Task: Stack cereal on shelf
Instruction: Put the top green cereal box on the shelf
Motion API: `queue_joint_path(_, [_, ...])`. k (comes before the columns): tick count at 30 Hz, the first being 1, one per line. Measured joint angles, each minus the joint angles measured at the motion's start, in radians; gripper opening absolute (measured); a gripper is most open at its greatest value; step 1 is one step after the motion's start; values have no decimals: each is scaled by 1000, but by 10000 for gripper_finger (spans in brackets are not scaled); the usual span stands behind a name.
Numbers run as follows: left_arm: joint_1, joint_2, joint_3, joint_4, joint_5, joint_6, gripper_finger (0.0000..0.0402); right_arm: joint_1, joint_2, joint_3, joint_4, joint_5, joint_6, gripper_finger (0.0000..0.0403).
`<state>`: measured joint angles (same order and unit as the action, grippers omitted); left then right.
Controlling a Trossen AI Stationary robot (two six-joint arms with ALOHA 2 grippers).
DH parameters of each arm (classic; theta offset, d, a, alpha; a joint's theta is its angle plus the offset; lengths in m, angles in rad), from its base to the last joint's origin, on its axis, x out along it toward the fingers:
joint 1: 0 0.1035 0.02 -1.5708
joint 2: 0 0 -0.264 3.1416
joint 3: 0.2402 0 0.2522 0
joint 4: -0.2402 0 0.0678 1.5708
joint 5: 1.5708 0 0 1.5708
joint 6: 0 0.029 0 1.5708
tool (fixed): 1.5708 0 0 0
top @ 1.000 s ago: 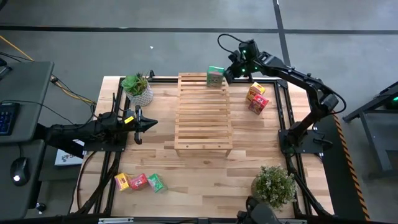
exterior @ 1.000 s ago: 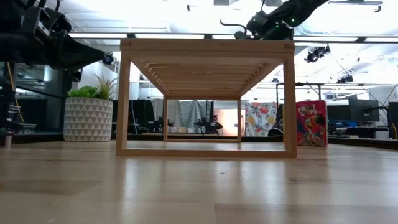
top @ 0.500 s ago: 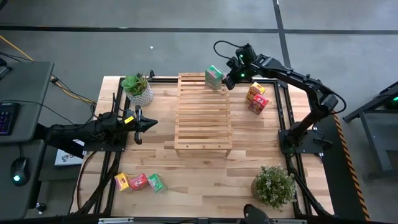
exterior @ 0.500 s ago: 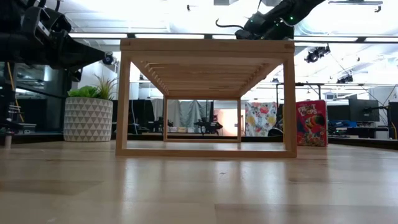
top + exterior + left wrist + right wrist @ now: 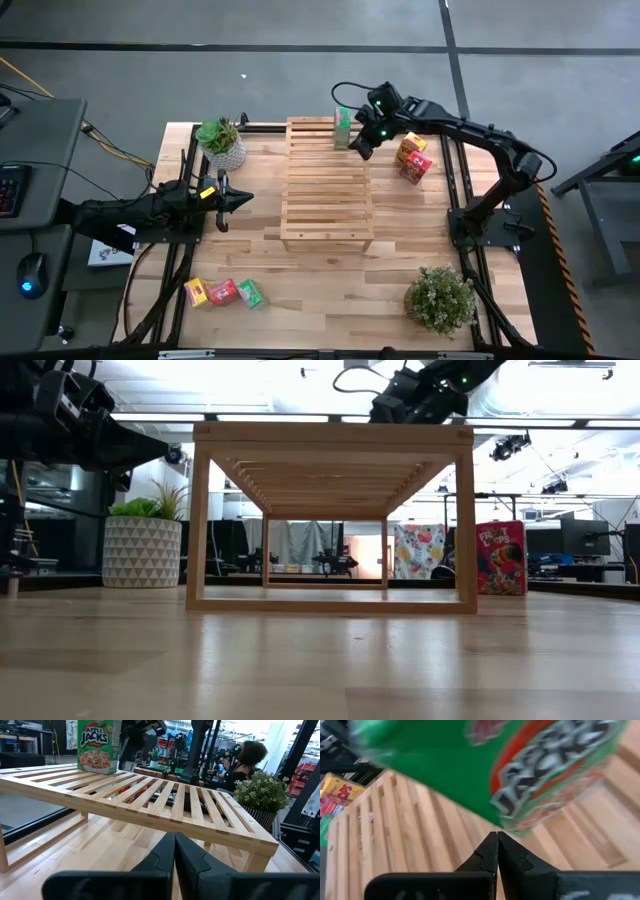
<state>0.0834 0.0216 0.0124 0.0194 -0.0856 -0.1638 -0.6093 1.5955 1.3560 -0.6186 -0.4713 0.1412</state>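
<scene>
apple jacks cereal box (image 5: 343,126), green with a red logo, stands upright at the far end of the slatted wooden shelf (image 5: 327,183). right end effector (image 5: 362,146) sits just beside it, fingers pressed together and empty. left end effector (image 5: 243,199) is likewise closed.

shelf (image 5: 328,182) mid-table | 1 box (image 5: 343,128) on it (far end)

right gripper (image 5: 362,147): a second ago over the table just off the shelf's far right corner, beside the box; now swung in over the shelf (image 5: 327,182) at that far right corner, fingers pressed together, nothing held
green cereal box (image 5: 343,127): earlier upright on the far right corner of the shelf, a broad face toward the near side, then turned partway; now upright on that corner, narrow top toward the overhead camera, front facing the left arm
low view: right arm has shifted toward the picture's left above the shelf top
</scene>
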Motion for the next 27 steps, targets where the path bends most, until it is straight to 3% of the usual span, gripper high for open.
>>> queue_joint_path(9, [0,0,0,0,0,0,3,14,-63,0,-97,13,-34,0])
queue_joint_path(16, [0,0,0,0,0,0,3,31,-260,0,-243,94,-69,0])
queue_joint_path(22, [0,0,0,8,-21,114,3,106,-463,-63,-245,199,53,0])
queue_joint_path(27, [0,0,-1,158,-35,-10,3,175,-607,-120,-231,279,159,0])
